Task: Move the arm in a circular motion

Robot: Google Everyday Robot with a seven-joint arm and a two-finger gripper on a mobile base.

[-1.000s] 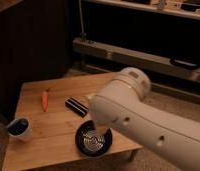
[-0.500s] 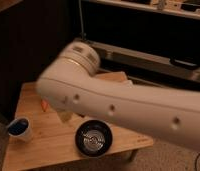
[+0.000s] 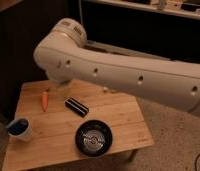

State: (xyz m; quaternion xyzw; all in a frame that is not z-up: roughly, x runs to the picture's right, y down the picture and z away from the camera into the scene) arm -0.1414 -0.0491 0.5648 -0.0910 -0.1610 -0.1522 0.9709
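The arm (image 3: 118,75) hung above the bench (image 3: 123,120), its circle judged only partway round, while the tool sat hidden behind it, grip unknowable.

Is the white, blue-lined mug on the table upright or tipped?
Upright: the white, blue-lined mug stands on the wooden table, opening facing up. The tool is not in view; only the glossy white arm shows.

Arm (image 3: 118,70) spans from the right edge to a bulbous joint upper left, above wooden table (image 3: 124,116). Gripper out of sight. On table: carrot (image 3: 44,99), black block (image 3: 76,107) near it, dark bowl (image 3: 94,139), blue cup (image 3: 19,128).
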